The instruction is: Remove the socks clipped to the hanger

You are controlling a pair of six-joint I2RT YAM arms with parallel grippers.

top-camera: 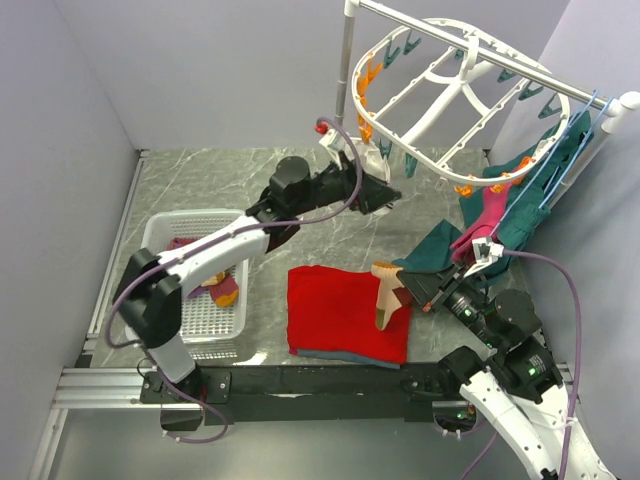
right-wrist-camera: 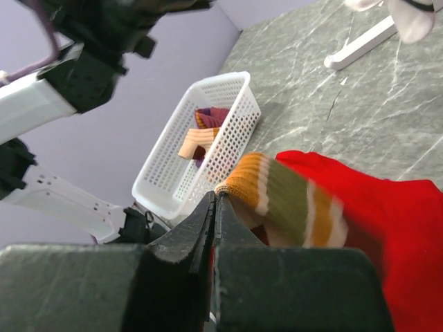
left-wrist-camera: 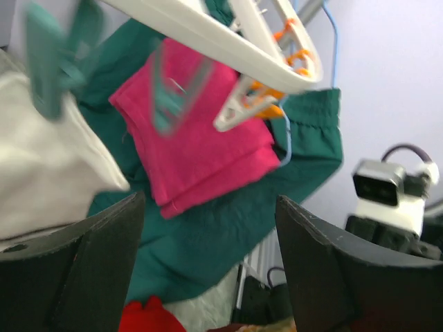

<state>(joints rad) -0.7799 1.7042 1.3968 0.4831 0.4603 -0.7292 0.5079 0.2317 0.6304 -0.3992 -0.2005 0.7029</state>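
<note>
A tan striped sock (right-wrist-camera: 284,200) hangs by its cuff from the right gripper (right-wrist-camera: 214,200), whose jaws are pressed together on the cuff's edge. It is held above the far right part of a flat red cloth (top-camera: 340,310) on the table (top-camera: 210,180).

A few more socks (top-camera: 222,287), maroon with orange, lie in the white basket (top-camera: 165,228) on the left of the table, well apart from the red cloth.

The white hanger (top-camera: 440,105) hangs on a rail at the far right, with orange pegs (top-camera: 366,125) along its near rim. In the left wrist view, a pale fabric at the left edge, under a blurred teal peg (left-wrist-camera: 52,69), is probably a whitish sock (left-wrist-camera: 34,166), though the blur makes this hard to confirm.

The left gripper (top-camera: 383,193) is raised just below the near rim of the hanger. Its jaws stand wide apart, with nothing between them. Beyond them a pink garment (left-wrist-camera: 201,131) lies over a teal garment (left-wrist-camera: 208,242), both hanging beside the hanger.
</note>
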